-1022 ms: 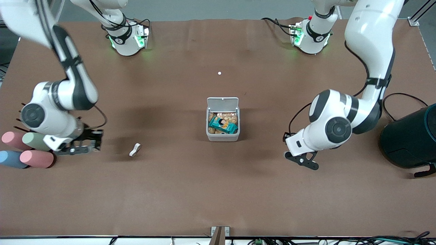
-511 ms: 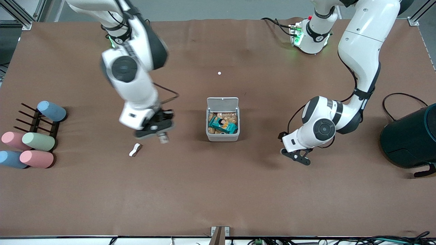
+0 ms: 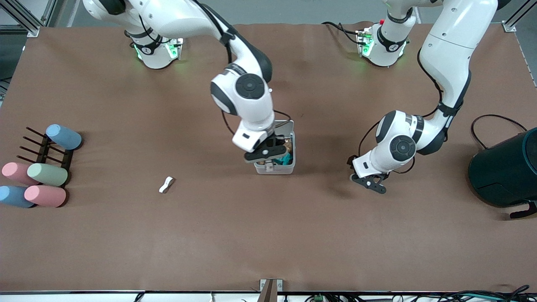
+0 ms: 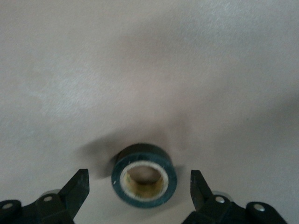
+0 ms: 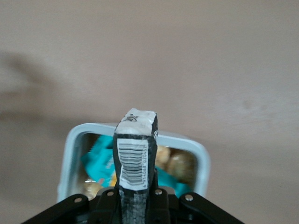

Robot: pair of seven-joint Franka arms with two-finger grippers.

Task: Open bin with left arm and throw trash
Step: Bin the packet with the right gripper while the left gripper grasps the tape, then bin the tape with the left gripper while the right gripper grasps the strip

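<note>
Right wrist view shows the right gripper [image 5: 133, 198] clenched on the black foil packet [image 5: 135, 154], which stands up between the fingers with a barcode label facing the camera. Directly beneath the packet is the bin [image 5: 70, 144], its lid raised and its inside showing teal and tan wrappers. In the front view the right gripper [image 3: 268, 161] hangs over the bin [image 3: 289, 170] at the middle of the table, above the part of the opening toward the right arm's end, and the packet [image 3: 269, 166] pokes down at the rim nearest the front camera.

The left gripper [image 3: 371, 183] is low over the table toward the left arm's end, well apart from the bin. Its fingers [image 4: 77, 189] are spread wide in the left wrist view, and the black tape ring [image 4: 142, 175] lies flat on the brown table [image 4: 149, 70] between them, untouched by either finger. In the front view the ring is hidden under that gripper.

The wavy white scrap [image 3: 166, 184] lies on the table [image 3: 268, 235] toward the right arm's end, nearer the front camera than the bin. Further toward that end, pastel cylinders [image 3: 46, 174] rest beside a dark rack [image 3: 44, 153]. A large dark teal container [image 3: 505, 172] stands at the left arm's end.
</note>
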